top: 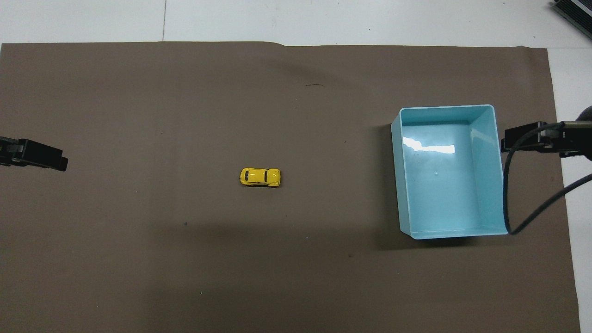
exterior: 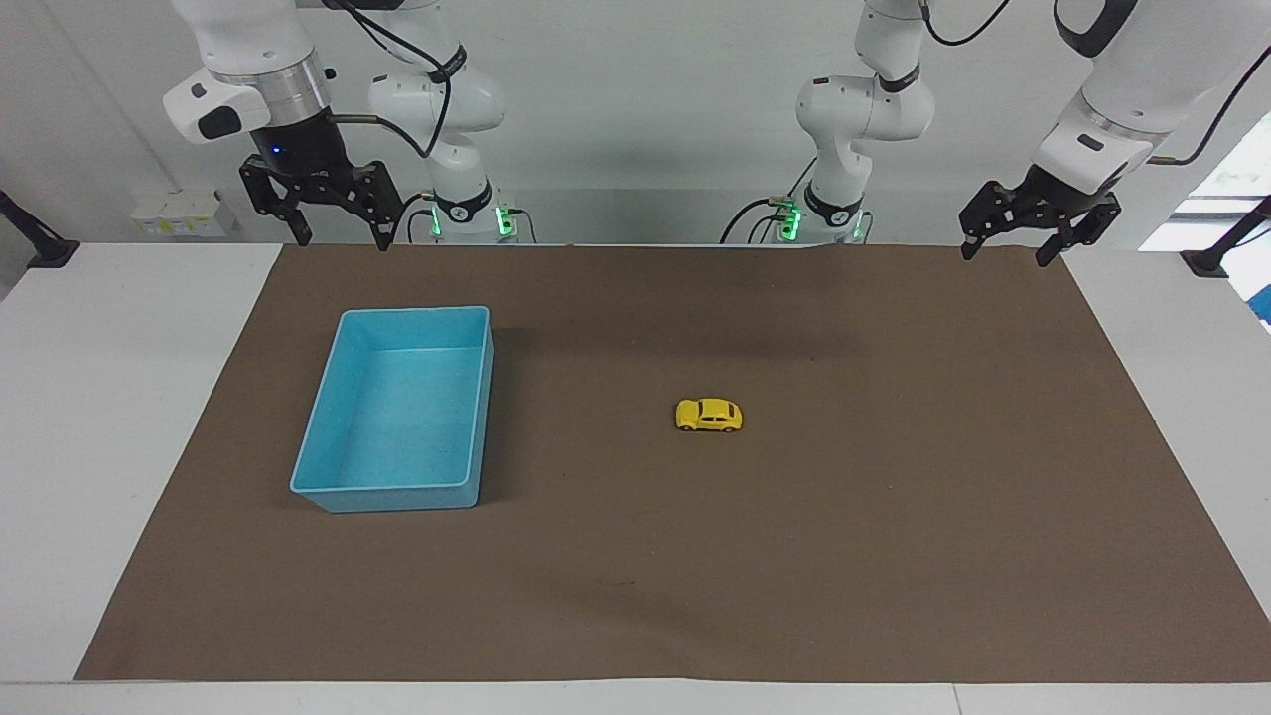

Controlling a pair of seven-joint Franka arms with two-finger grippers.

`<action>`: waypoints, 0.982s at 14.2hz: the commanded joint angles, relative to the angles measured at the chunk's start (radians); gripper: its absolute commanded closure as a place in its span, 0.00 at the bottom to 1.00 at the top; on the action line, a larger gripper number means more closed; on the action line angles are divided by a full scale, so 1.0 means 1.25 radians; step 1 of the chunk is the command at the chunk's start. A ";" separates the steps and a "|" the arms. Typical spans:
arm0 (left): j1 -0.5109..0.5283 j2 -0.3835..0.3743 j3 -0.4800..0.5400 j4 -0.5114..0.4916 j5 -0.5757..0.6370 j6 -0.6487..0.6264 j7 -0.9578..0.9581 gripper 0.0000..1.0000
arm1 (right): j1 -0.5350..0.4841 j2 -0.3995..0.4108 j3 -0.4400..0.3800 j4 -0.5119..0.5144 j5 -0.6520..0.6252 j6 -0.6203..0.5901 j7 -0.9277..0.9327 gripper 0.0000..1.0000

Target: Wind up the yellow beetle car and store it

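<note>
Facing view: yellow beetle car (exterior: 709, 415) sits on its wheels on the brown mat (exterior: 894, 556), roughly mid-table, side-on to the cam. Left gripper (exterior: 1010, 243) hangs up in the air over the mat's edge at its own arm's end, fingers spread wide, nothing betw. them; car is well apart from it, down on the mat toward table centre. Right gripper (exterior: 340, 236) hangs over the mat's edge by its own base, also spread wide and empty, pointing down. Blue bin (exterior: 477, 417) lies on the mat just out from under the right gripper, open top, nothing inside; car is well apart from that gripper too, past the bin toward the middle. Overhead view: only a black tip of the left gripper (top: 34, 156) shows at the frame's edge over the mat, w/ the car (top: 260, 177) well clear of it toward centre. Right gripper (top: 532, 138) shows as a black tip w/ a cable looping down, just beside the bin's (top: 403, 185) outer wall. Car lies betw. the two grippers, closer to the left one's side than the bin is, touching neither gripper nor the bin.
</note>
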 commanded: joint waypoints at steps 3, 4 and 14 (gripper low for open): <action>-0.002 -0.020 -0.004 -0.019 0.008 -0.005 0.126 0.00 | -0.015 -0.011 0.005 -0.010 0.024 -0.004 -0.005 0.00; -0.002 -0.020 -0.005 -0.019 0.007 -0.005 0.164 0.00 | -0.014 -0.011 0.003 -0.008 0.024 -0.004 -0.005 0.00; -0.002 -0.020 -0.005 -0.020 0.007 -0.001 0.547 0.00 | -0.014 -0.011 0.002 -0.010 0.024 -0.004 -0.005 0.00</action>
